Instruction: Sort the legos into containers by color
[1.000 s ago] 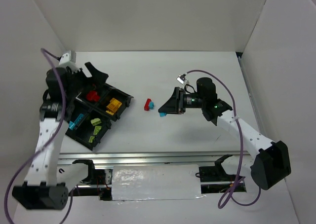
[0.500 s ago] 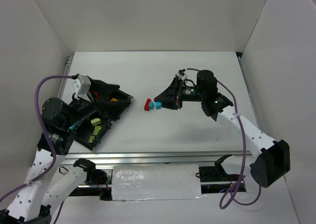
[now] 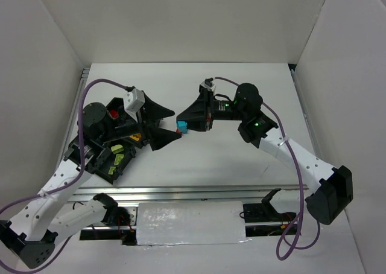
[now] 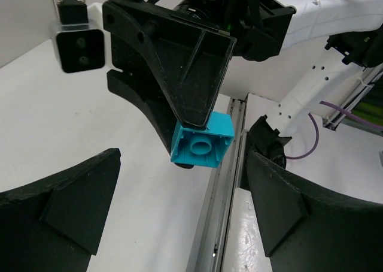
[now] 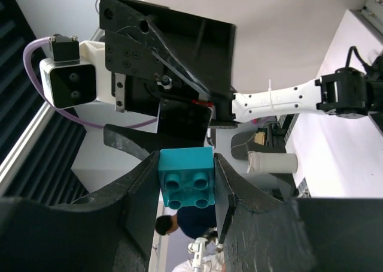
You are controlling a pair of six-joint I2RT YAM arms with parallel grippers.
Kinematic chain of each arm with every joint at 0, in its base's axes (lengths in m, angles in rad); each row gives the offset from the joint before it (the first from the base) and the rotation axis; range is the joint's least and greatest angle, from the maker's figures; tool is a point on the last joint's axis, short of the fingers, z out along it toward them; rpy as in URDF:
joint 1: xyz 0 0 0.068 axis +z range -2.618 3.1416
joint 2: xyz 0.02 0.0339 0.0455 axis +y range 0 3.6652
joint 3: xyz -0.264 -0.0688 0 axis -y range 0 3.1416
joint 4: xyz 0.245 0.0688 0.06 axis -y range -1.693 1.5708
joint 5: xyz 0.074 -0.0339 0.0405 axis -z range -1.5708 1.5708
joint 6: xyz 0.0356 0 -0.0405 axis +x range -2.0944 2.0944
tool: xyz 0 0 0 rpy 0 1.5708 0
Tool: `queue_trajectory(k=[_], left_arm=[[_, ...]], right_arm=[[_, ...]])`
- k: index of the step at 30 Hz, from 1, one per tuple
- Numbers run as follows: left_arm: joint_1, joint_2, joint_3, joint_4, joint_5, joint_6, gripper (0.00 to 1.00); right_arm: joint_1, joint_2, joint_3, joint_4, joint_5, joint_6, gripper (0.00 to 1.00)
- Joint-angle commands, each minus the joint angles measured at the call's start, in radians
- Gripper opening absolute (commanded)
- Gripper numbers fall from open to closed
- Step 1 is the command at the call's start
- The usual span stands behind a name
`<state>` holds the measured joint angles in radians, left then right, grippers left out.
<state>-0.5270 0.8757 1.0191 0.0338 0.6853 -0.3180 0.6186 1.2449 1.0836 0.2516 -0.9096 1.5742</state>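
One cyan brick (image 4: 202, 141), clamped in the right gripper (image 5: 187, 179)'s jaws, faced the left gripper (image 3: 175, 124)'s spread jaws; this handover apparently needed them closing.

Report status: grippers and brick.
Right gripper shut on cyan brick, held off the table. Left gripper open, facing it. Brick between them.

Left arm (image 3: 60, 180), right arm (image 3: 301, 162): white link shells, black joint housings, purple cable (image 3: 105, 82) along each. Green LED (image 3: 256, 122) on right arm. Jaws black, wedge-shaped. White boxy wrist camera (image 5: 69, 80); small screws (image 5: 127, 59) on black mount plate.
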Motion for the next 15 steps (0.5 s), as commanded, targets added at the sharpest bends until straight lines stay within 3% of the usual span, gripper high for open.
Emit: queue_trajectory(k=[1, 7, 9, 12, 13, 14, 15], left_arm=[[-0.021, 0.026, 0.044, 0.097, 0.060, 0.000, 0.98], [-0.051, 0.042, 0.062, 0.072, 0.016, 0.011, 0.94], [-0.053, 0.052, 0.068, 0.058, 0.014, 0.008, 0.88], [-0.053, 0.083, 0.096, 0.012, 0.031, 0.020, 0.69], [-0.054, 0.088, 0.105, 0.005, 0.036, 0.022, 0.61], [-0.056, 0.089, 0.107, 0.005, 0.036, 0.019, 0.46], [-0.056, 0.086, 0.102, 0.014, 0.030, 0.016, 0.41]], right_arm=[[0.024, 0.014, 0.059, 0.078, -0.015, 0.024, 0.00], [0.040, 0.014, 0.049, 0.055, 0.009, 0.007, 0.00], [0.043, 0.014, 0.045, 0.060, 0.015, 0.012, 0.00], [0.044, 0.017, 0.052, 0.057, 0.017, 0.010, 0.00], [0.046, 0.018, 0.059, 0.054, 0.015, 0.007, 0.00], [0.044, 0.021, 0.061, 0.048, 0.017, 0.000, 0.00], [0.049, 0.021, 0.064, 0.038, 0.020, -0.003, 0.00]])
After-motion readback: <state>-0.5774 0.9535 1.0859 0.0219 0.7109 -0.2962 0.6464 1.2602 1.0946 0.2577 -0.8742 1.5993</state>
